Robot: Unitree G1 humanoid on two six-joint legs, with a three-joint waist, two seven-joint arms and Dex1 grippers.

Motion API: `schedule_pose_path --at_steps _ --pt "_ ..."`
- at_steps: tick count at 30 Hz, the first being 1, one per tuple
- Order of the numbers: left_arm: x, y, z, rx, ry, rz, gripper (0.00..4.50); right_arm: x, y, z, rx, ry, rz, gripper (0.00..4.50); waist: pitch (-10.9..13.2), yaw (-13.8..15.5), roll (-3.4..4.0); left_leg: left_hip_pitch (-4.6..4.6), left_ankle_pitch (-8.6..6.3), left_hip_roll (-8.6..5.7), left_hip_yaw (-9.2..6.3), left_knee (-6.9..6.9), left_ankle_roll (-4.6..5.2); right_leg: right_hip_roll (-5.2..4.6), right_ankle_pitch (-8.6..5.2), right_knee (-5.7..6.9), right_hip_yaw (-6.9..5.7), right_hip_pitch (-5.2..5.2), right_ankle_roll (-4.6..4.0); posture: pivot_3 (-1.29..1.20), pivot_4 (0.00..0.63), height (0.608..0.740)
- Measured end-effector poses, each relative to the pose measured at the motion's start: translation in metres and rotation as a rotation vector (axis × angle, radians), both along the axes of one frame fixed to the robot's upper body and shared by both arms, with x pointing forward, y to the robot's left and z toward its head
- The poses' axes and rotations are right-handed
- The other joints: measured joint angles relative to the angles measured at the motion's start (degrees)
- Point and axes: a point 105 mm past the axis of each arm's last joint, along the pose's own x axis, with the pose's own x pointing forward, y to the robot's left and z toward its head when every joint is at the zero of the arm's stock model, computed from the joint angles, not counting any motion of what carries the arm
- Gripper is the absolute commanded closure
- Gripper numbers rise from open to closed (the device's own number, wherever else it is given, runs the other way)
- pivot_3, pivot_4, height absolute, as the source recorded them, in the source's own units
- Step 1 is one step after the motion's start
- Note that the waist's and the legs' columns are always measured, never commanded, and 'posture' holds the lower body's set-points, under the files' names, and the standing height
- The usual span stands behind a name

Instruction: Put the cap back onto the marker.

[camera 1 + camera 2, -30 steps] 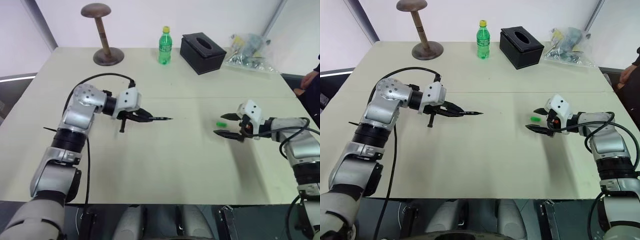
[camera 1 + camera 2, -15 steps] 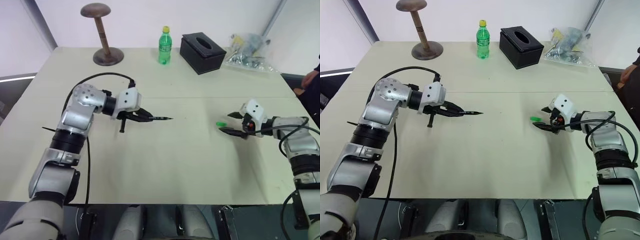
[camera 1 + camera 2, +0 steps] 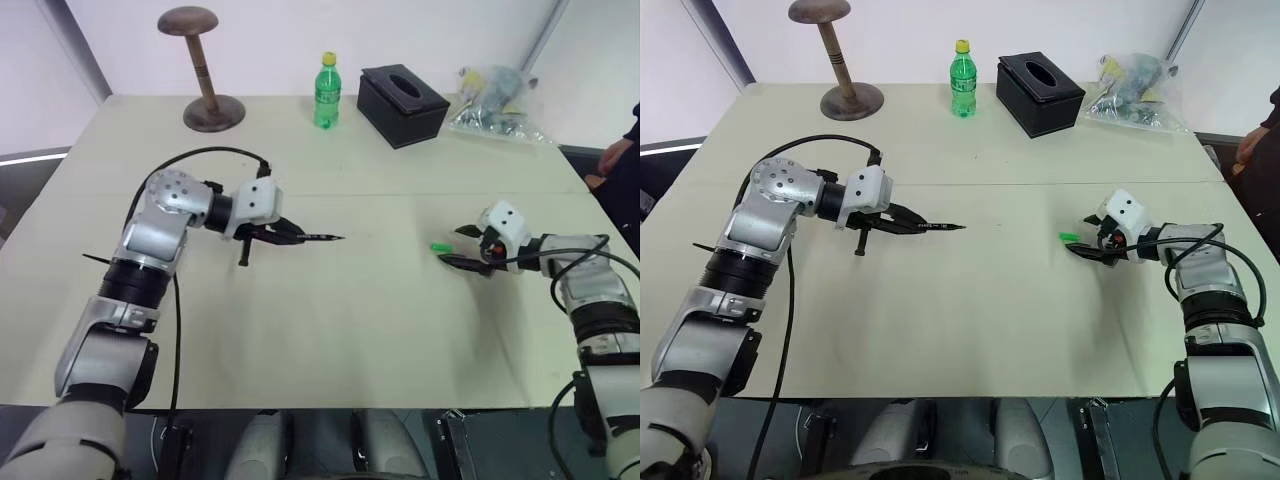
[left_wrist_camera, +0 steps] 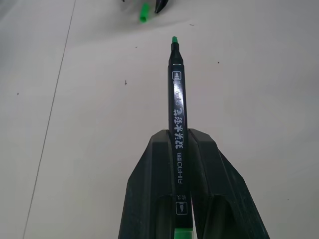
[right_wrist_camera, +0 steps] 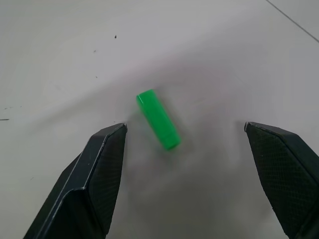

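Our left claw (image 3: 283,233) clamps the marker (image 4: 177,107), its back end hidden between the fingers; our right claw (image 5: 184,137) gapes around the cap (image 5: 158,119) on the tabletop (image 3: 330,320).

one marker (image 3: 318,238), one cap (image 5: 158,119), one bottle (image 3: 327,91)

shiny silver arms, black fingers

two round silver arms with black rings at the joints. white boxy wrists. black cables looping along each arm. left gripper (image 3: 290,236) and right gripper (image 3: 458,248) black and pointy, with bumpy inner pads (image 5: 107,164).
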Motion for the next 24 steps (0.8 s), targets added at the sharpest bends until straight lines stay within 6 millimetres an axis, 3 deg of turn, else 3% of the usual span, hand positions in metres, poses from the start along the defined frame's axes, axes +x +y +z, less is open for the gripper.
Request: schedule_pose_path --at_steps 1,4,9,10,19,24 --pt "0.000 0.000 -0.001 0.000 0.002 0.001 4.45 0.000 0.000 0.000 -0.002 -0.002 0.000 0.62 0.0 0.0 0.00 0.00 0.00 0.00 0.00 0.00 0.00 0.00 0.00 0.00 0.01 0.00 0.00 0.00 0.150 0.740" --pt "-0.001 0.002 -0.002 -0.002 0.005 0.008 4.50 0.001 0.000 -0.001 0.001 -0.001 0.002 1.47 0.0 0.0 0.00 0.00 0.00 0.00 0.00 0.00 0.00 0.00 0.00 0.00 0.01 0.00 0.00 0.00 0.150 0.740" --pt "0.000 0.003 0.000 -0.003 -0.007 0.012 4.50 0.002 0.005 -0.004 0.007 0.002 0.014 4.16 0.0 0.0 0.00 0.00 0.01 0.00 0.00 0.01 -0.01 0.00 0.00 0.01 0.01 0.01 0.00 0.00 0.150 0.740" --pt "0.000 0.003 0.000 -0.002 -0.007 0.013 4.50 0.002 0.006 -0.005 0.007 0.001 0.017 4.39 0.0 0.0 0.00 0.00 0.01 -0.01 0.00 0.01 -0.01 0.00 0.00 0.01 0.01 0.01 0.00 0.00 0.150 0.740" --pt "-0.001 0.002 -0.002 0.003 -0.005 0.010 4.50 -0.001 0.008 -0.005 -0.009 -0.008 0.031 4.39 0.0 0.0 0.01 0.00 0.01 0.00 0.00 0.01 -0.01 0.00 0.00 0.01 0.01 0.01 0.00 0.00 0.150 0.740" --pt "0.002 0.000 -0.006 -0.003 0.007 0.003 4.50 -0.020 0.017 -0.003 -0.084 -0.028 0.088 4.39 0.0 0.2 0.03 0.00 0.00 0.00 -0.01 0.01 -0.01 -0.01 0.00 0.02 0.01 0.00 0.00 0.00 0.150 0.740"
